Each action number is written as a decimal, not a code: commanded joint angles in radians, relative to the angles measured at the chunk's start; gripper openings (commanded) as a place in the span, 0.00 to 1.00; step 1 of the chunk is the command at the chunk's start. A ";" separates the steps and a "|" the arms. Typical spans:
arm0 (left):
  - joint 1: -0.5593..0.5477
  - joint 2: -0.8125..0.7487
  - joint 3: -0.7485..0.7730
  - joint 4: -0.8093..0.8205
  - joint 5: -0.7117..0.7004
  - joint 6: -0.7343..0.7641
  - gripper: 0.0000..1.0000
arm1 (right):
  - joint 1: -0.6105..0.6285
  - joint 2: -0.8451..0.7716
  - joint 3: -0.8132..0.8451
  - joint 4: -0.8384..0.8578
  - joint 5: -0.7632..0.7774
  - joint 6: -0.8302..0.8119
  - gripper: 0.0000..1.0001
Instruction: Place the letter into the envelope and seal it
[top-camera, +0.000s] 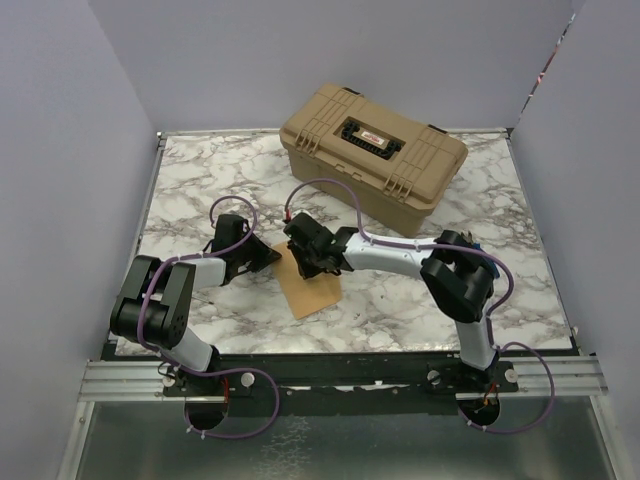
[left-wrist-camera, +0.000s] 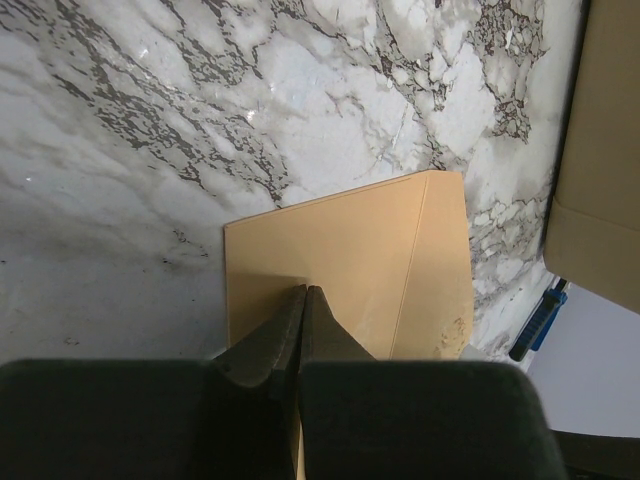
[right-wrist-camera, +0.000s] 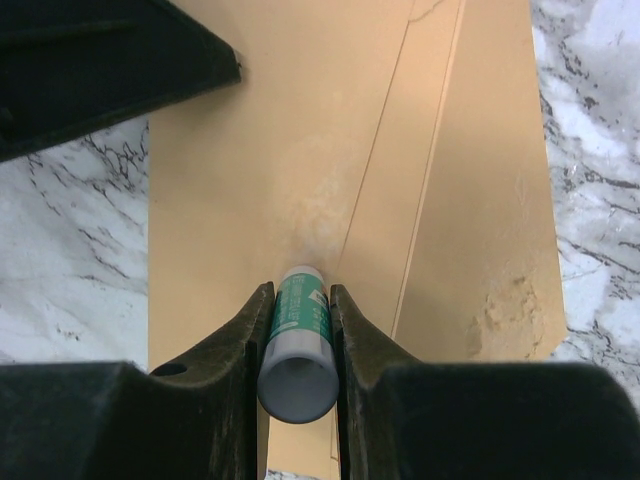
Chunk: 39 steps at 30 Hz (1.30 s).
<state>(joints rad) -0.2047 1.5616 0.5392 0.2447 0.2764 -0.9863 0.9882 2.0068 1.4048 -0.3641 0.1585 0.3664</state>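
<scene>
Left hand (left-wrist-camera: 305, 292) near envelope (left-wrist-camera: 350, 235) edge

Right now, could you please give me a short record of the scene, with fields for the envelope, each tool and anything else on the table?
envelope: orange-brown, lying flat on the marble table between the two arms
letter: not visible in any view
left tool: shut, tips resting on the envelope
right tool: shut on a glue stick, its tip against the envelope beside a fold line
tan case: closed, at the back of the table
</scene>
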 joint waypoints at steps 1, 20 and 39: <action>-0.002 0.060 -0.039 -0.153 -0.073 0.043 0.00 | 0.008 -0.018 -0.045 -0.172 -0.078 0.034 0.00; -0.002 0.062 -0.039 -0.153 -0.058 0.052 0.00 | -0.035 0.125 0.130 -0.163 0.068 0.046 0.00; -0.002 0.080 -0.049 -0.130 -0.056 0.046 0.00 | 0.034 -0.012 -0.091 -0.165 -0.053 0.044 0.00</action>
<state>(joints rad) -0.2031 1.5787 0.5392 0.2695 0.2943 -0.9852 1.0130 1.9743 1.3720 -0.4164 0.1341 0.4011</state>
